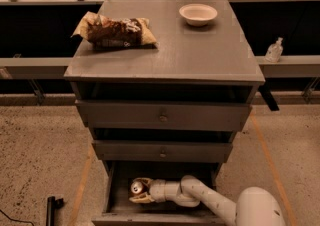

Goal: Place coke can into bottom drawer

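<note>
Speckled floor (40,150), grey cabinet (190,55) (dim light)

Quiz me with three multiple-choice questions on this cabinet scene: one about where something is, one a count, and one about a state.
1. Where is the coke can?
A) in the bottom drawer
B) on the floor
C) in the middle drawer

2. How many things lie on the cabinet top?
A) one
B) two
C) four

3. The bottom drawer is:
A) pulled open
B) pushed shut
C) lifted out of the cabinet

Answers:
1 A: the gripper reaches into that drawer, letting go of the coke can.
2 B: only a chip bag and a bowl lie there.
3 A: its grey inside is in plain view.
</note>
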`<action>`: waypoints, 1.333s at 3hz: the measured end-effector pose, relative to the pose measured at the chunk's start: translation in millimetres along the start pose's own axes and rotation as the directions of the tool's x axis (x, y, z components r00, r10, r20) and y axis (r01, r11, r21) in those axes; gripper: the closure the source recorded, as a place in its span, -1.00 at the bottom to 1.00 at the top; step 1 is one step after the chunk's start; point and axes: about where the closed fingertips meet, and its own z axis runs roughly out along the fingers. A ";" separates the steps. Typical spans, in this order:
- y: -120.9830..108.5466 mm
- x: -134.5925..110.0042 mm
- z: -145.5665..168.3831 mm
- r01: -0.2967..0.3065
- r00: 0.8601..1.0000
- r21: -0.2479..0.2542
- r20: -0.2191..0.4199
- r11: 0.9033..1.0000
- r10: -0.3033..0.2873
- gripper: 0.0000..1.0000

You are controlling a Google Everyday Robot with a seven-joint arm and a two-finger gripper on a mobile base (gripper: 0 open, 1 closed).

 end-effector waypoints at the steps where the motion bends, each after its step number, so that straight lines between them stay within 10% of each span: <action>1: -3.1 -5.5 -9.6 -0.017 0.999 0.013 -0.027 1.000 0.017 -1.00; 4: 5.6 -105.9 -118.2 -0.024 0.982 0.157 -0.179 0.987 0.052 0.25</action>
